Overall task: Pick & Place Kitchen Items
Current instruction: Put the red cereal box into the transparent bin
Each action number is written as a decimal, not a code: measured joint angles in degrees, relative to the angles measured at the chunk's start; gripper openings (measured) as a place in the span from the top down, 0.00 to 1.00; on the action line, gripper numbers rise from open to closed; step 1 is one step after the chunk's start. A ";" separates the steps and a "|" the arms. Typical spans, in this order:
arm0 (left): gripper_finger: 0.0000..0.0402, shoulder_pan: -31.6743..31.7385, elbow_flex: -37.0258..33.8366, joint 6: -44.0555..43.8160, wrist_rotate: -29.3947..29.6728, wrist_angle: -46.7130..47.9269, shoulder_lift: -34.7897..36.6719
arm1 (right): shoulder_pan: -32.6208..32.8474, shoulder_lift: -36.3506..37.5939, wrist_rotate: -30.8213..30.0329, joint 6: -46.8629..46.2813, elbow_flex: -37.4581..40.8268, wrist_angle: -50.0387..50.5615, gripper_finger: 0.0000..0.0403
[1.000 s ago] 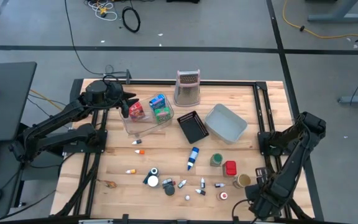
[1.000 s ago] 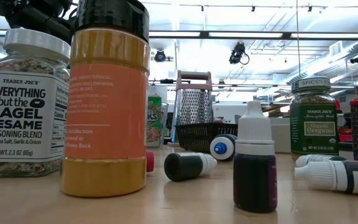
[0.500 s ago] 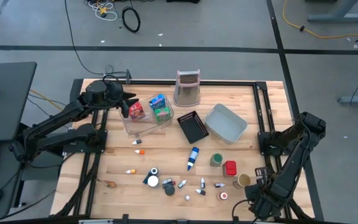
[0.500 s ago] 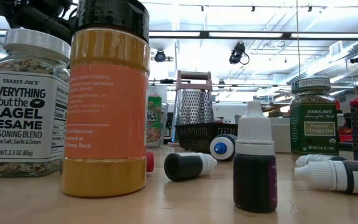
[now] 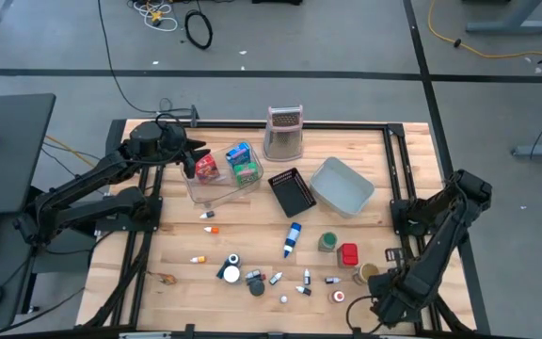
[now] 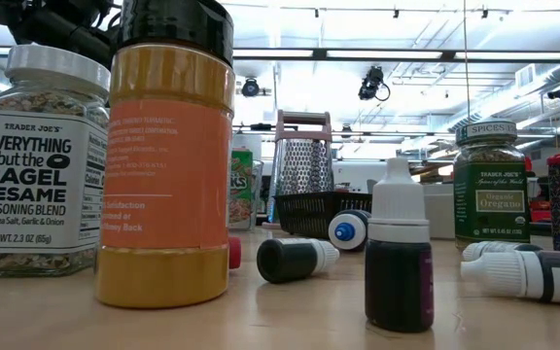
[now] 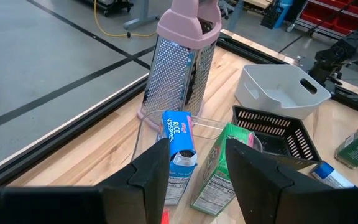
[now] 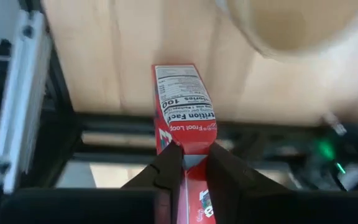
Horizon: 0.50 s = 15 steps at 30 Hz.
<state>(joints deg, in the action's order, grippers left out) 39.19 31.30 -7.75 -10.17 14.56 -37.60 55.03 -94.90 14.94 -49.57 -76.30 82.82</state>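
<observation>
The red Froot Loops box [image 8: 184, 118] is held between the fingers of the right gripper [image 8: 188, 163], which press on its near end; its long axis runs straight away from the wrist camera, and its far end, with the nutrition label, is over the wooden table [image 8: 135, 50]. The lower part of the box is hidden behind the fingers. In the high view the right gripper [image 5: 381, 308] is at the near right corner of the table, and the box itself cannot be made out there. Just beside that corner stands a tan can [image 5: 366, 273], blurred and cut off in the right wrist view, next to a red can [image 5: 347, 253] and a green jar [image 5: 327, 242]. The blue-white bottle [image 5: 293, 237] lies with its long axis diagonal, cap toward the near edge. The left gripper [image 5: 194, 156] is at the far left, above the end of the clear tray [image 5: 222, 189]; its fingers [image 7: 151, 180] are partly open. In the tray a blue Rice Krispies box [image 7: 178, 154] and a green box [image 7: 221, 168] lean, both partly hidden behind these fingers. Beyond are the grater [image 7: 180, 62], the black mesh basket [image 7: 273, 127] and the grey bin [image 7: 277, 90].
</observation>
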 joint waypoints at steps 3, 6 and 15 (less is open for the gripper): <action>0.59 0.00 0.01 0.00 0.00 -0.15 0.00 | -1.83 0.05 0.12 1.59 -2.67 5.26 0.84; 0.59 0.01 -0.01 0.00 0.00 -0.39 0.00 | -3.52 0.42 0.29 3.72 -4.75 7.23 0.84; 0.59 0.01 -0.01 0.05 -2.49 -2.14 0.04 | -10.27 2.84 -18.01 10.87 -6.11 7.22 0.84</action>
<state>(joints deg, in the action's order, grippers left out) 39.20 31.29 -7.70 -12.67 12.43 -37.56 44.76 -92.06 -3.07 -38.70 -82.41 90.04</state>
